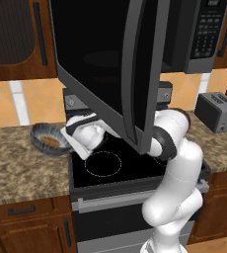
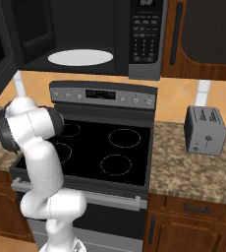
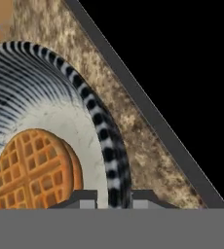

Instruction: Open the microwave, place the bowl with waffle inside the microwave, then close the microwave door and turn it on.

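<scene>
Both base views overlook the stove (opposite sides); hand view hovers close over the bowl.

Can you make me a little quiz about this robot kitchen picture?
1. True or false: the microwave door is open.
2. What food lies in the bowl? A) waffle B) egg C) apple
3. Fill in: the bowl stands on the ______, left of the stove.

Key:
1. True. The door swings out wide, and the white turntable plate inside the microwave is bare.
2. A. The golden waffle with its grid lies on the bowl's bottom.
3. Counter. In the hand view the fingertips sit either side of the bowl's striped rim, though whether they pinch it is not clear.
</scene>
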